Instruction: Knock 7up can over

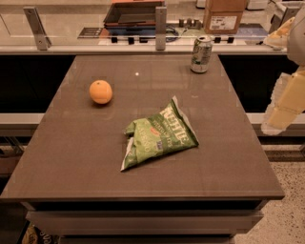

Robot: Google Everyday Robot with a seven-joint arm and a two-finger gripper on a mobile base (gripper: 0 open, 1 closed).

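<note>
Your 7up can (201, 54) stands upright at the far edge of the bench (71, 162). It's well off to the left of your hand (284, 107) and farther back, with nothing touching it. The hand hangs past the bench's right side, partly out of view, and it's wide open. On the brown bench there's an orange (100, 91), farthest left of the hand, then a crinkled green chip bag (159, 134) lying flat. Behind the bench a ledge carries a dark tray (133, 13) and a cardboard box (224, 16). The can's silver-white with green markings and a shiny top.
</note>
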